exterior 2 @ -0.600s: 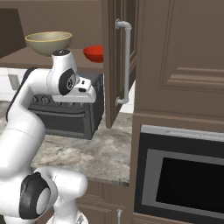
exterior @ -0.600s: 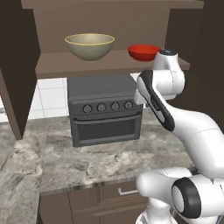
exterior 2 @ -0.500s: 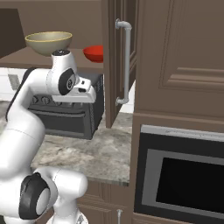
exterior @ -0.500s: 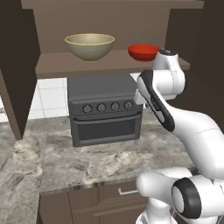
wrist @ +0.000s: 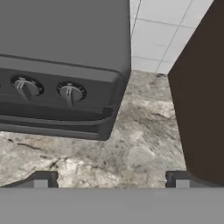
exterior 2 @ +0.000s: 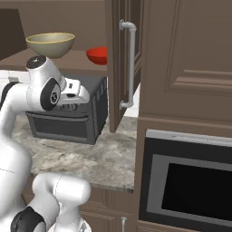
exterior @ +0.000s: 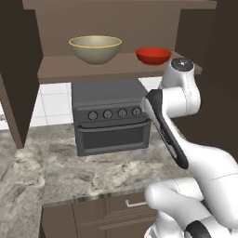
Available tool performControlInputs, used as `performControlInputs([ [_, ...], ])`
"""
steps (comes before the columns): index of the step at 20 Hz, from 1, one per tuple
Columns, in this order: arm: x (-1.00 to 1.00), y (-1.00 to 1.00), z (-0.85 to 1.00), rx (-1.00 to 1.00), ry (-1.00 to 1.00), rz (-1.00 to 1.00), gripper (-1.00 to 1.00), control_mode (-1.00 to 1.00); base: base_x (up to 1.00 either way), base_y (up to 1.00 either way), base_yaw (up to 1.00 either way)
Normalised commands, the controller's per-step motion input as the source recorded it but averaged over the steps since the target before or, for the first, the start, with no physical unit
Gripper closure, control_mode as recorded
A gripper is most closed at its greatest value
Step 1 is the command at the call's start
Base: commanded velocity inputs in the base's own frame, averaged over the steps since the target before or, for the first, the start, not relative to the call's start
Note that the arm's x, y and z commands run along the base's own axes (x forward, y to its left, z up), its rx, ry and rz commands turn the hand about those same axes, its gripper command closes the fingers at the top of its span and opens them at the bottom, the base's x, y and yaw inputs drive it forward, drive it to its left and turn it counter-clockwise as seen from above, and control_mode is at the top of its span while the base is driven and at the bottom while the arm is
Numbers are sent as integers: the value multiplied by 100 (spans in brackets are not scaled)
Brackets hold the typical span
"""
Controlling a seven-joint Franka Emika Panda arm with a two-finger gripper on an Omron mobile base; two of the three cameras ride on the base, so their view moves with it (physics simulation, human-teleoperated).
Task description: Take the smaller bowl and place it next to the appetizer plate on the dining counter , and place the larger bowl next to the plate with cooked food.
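item: smaller bowl [exterior: 153, 56], red, glossy, on open cabinet shelf right of larger bowl [exterior: 95, 49], above toaster oven [exterior: 109, 116]. likely light, rigid, slippery; you grip rim edge. gripper [wrist: 111, 179] fingers spread, empty, aimed at counter [wrist: 135, 148].

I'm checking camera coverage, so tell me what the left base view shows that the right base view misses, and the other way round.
Only the left base view shows the toaster oven's full front with its four knobs and the drawer handle under the counter. Only the right base view shows the open cabinet door with its long handle and the built-in oven at right. Both show the beige bowl and the red bowl on the shelf, above the marbled counter.
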Motion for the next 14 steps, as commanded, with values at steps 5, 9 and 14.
performControlInputs([
  [5, -15, 10, 52, 9, -51, 0, -100, -100, 0, 0, 0],
  [9, -22, 9, 73, 23, -39, 0, -100, -100, 0, 0, 0],
  [14, -15, 23, 78, 21, -21, 0, -100, -100, 0, 0, 0],
])
